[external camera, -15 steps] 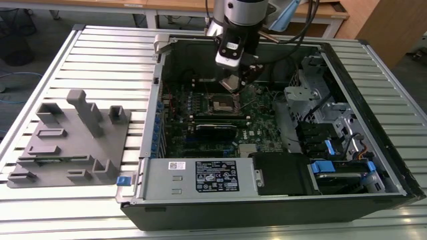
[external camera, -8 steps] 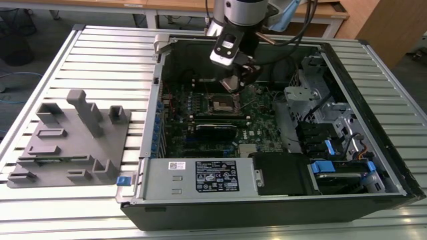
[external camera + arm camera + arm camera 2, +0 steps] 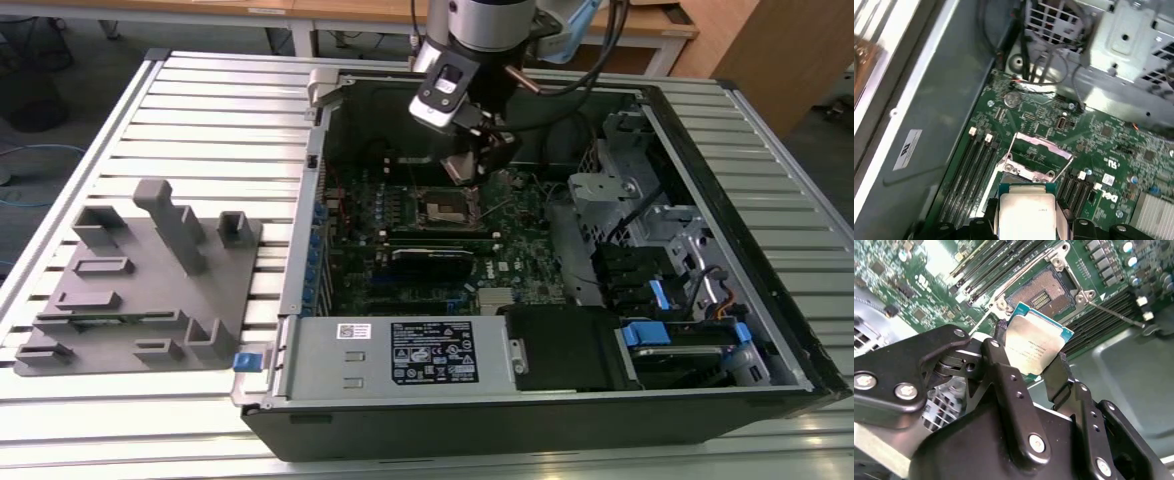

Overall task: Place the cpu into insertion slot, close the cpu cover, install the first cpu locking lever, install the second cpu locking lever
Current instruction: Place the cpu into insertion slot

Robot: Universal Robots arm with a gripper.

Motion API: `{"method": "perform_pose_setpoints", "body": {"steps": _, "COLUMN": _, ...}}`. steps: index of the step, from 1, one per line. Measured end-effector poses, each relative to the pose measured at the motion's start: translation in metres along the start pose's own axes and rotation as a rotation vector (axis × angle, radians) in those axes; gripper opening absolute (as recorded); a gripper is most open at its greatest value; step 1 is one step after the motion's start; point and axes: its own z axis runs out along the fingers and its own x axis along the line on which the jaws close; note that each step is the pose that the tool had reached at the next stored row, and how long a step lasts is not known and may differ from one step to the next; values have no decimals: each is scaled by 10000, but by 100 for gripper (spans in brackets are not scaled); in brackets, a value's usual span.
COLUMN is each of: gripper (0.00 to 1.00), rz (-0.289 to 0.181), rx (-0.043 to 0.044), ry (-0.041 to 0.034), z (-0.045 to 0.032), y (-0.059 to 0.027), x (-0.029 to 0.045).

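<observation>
My gripper (image 3: 1031, 346) is shut on the cpu (image 3: 1038, 342), a small square chip with a silvery top and a teal edge, held by two opposite sides between the black fingers (image 3: 1004, 370). It hangs above the green motherboard (image 3: 521, 255), just short of the insertion slot (image 3: 1046, 290), whose tan-gold pin field lies bare. In the first wrist view the cpu (image 3: 1026, 212) sits in the gripper (image 3: 1026, 216) just before the slot, where the cpu cover (image 3: 1041, 150) stands raised. A thin locking lever (image 3: 1114, 313) sticks out beside the slot. The exterior view has the gripper (image 3: 470, 168) over the slot (image 3: 447, 207).
The open computer case (image 3: 307, 250) lies on a slatted metal table (image 3: 200, 110). Long memory slots (image 3: 999, 265) flank the socket. A black card (image 3: 430, 262) sits nearer the front, a metal drive cage (image 3: 627, 190) at the exterior view's right. A grey fixture block (image 3: 140, 280) stands at its left.
</observation>
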Motion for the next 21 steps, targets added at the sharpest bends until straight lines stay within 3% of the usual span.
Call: {"method": "perform_pose_setpoints", "body": {"steps": 21, "gripper": 54, "rz": 3805, "rx": -29, "ry": -341, "z": 10, "y": -1, "x": 0}}
